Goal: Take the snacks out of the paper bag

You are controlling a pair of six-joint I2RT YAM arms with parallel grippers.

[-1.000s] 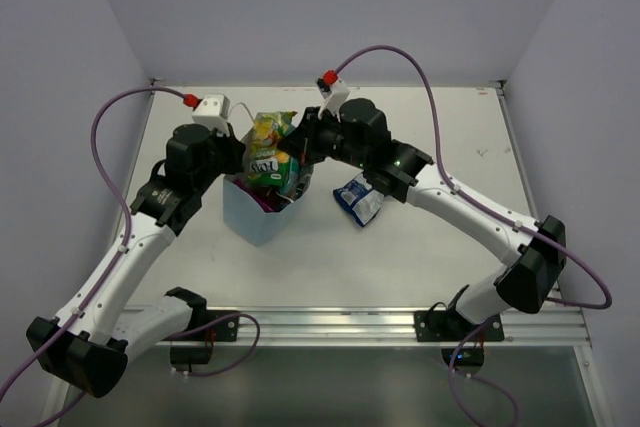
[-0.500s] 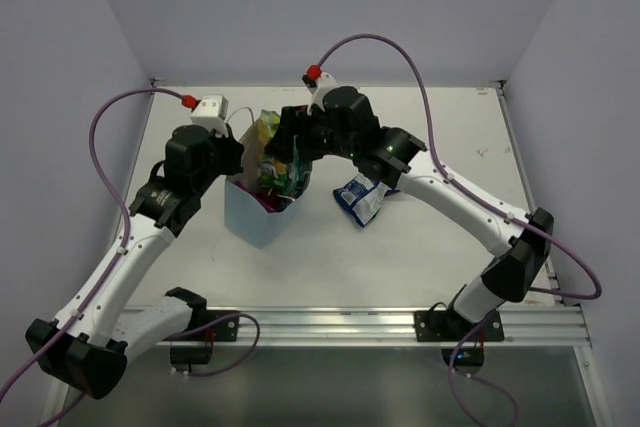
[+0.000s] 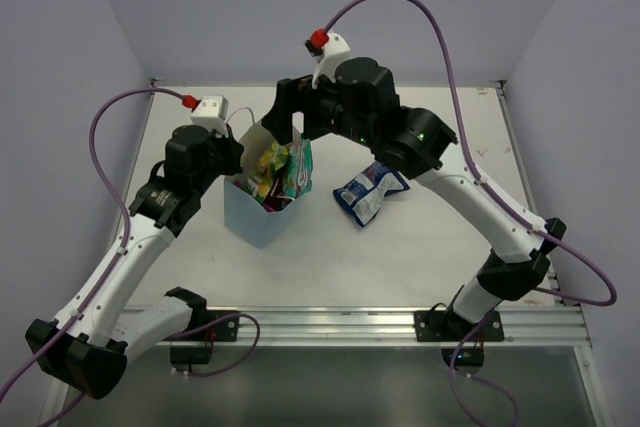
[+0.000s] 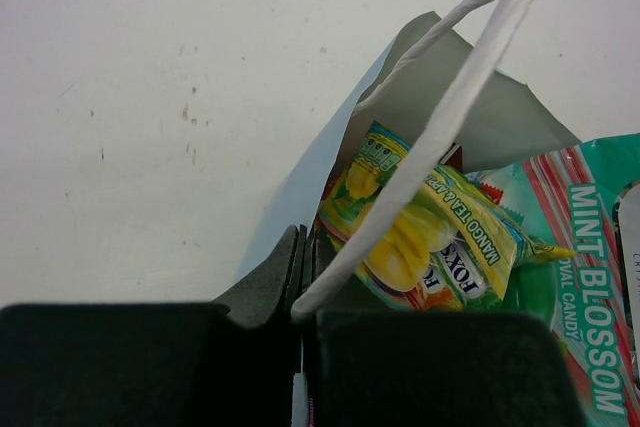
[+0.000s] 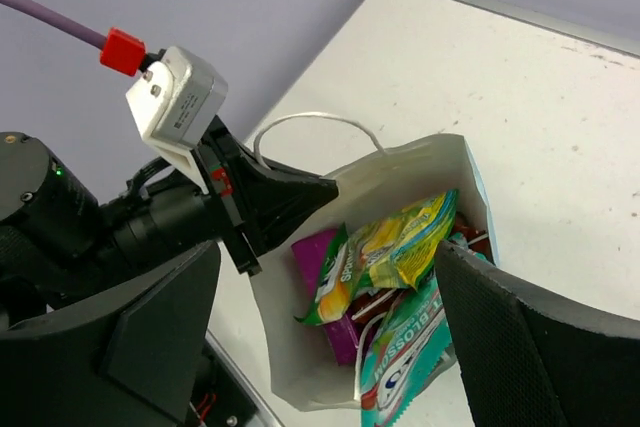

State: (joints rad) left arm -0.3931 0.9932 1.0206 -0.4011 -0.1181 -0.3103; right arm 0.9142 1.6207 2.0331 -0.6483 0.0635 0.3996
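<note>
The left hand [image 4: 303, 252] is pinched shut, seemingly on the left rim of the paper bag [image 3: 255, 217]. Below the wide-open right hand [image 3: 288, 119], which holds nothing, the bag contains a yellow-green packet [image 4: 420, 237], a teal-green packet [image 4: 590, 327] and a magenta packet [image 5: 320, 262]. A blue-white packet [image 3: 365, 192] lies on the tabletop [image 3: 450, 257], to the right of that hand.

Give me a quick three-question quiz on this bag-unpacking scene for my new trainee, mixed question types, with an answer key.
1. True or false: the left gripper is shut on the paper bag.
2. How many snack packets lie on the table outside the bag? A) none B) one C) three
3. Fill in: the teal-green packet in the bag reads "Mint ____".
Key: 1 true; 2 B; 3 Blossom.
</note>
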